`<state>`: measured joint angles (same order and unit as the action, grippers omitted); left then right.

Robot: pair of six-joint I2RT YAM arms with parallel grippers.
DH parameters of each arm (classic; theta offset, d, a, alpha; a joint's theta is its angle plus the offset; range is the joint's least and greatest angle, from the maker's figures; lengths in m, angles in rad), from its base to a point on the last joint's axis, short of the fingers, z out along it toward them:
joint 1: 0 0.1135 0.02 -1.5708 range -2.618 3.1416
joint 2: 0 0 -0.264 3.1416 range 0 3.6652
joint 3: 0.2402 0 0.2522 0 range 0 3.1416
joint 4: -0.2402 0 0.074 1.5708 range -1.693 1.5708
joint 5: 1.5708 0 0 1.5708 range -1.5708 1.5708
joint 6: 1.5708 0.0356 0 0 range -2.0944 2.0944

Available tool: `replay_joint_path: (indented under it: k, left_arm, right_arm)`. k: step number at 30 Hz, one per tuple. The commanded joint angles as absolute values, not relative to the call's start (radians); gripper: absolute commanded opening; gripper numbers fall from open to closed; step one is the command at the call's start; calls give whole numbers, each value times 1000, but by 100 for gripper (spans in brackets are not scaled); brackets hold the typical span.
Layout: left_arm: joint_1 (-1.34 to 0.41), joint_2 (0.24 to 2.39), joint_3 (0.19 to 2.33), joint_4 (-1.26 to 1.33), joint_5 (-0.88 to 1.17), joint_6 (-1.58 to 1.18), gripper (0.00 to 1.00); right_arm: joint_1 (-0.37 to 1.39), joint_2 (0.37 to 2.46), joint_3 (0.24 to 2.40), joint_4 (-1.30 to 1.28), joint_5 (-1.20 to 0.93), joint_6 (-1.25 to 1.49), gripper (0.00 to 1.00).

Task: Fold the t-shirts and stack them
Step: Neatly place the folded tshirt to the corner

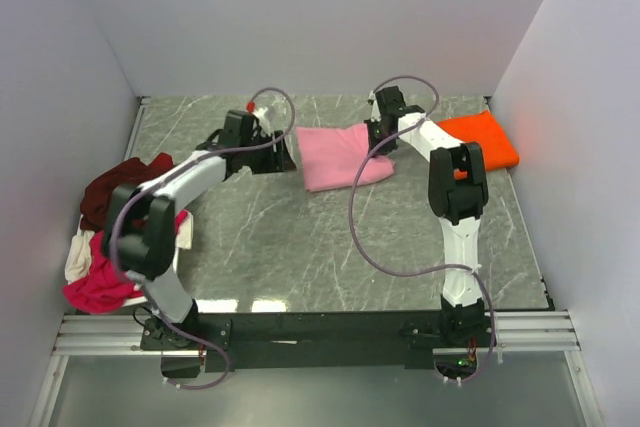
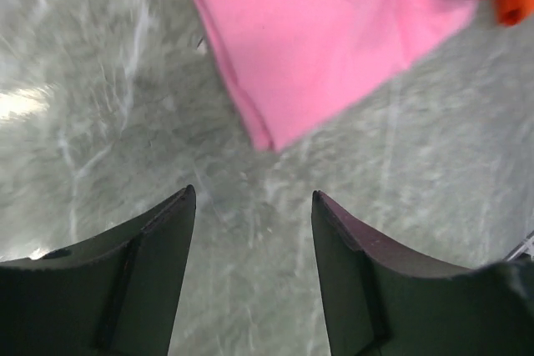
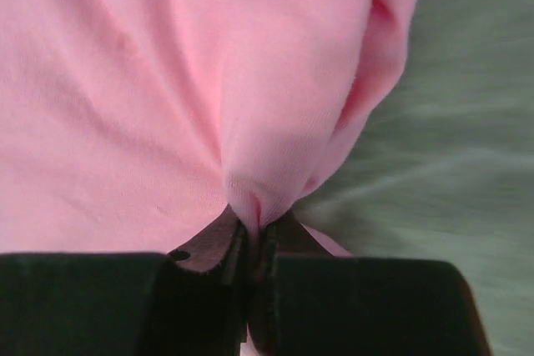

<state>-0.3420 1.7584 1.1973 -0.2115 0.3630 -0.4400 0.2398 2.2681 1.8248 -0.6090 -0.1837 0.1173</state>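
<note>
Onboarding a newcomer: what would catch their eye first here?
The pink shirt lies in the middle, its right edge pinched in the shut right gripper. An orange shirt lies folded at far right, and a loose pile of shirts sits at the left edge. The left gripper hangs open beside the pink shirt.

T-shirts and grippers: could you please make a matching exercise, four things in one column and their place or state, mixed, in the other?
1. pink t-shirt
2. orange t-shirt
3. left gripper
4. right gripper

A. open above the bare table
B. folded, at the far right
C. shut on the pink t-shirt
D. lying in the middle, far side

Pairs: 1-D, 2-B, 3-A, 4-C
</note>
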Motion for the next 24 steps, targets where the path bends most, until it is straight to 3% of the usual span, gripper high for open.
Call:
replay_joint_path:
  k: [1,12,24]
  left_arm:
    - [-347,1545,1186,-261,293,-364,63]
    - [-331,1203,944,-331,170,-201,64]
    - [-310,1154,884,-301,215,-164,64]
  right_arm:
    - [241,2139,1761,-504,216,-177,0]
    - [256,1922,1540,-351,518,-399,0]
    - [249,1741,1410,-183,676,-598,0]
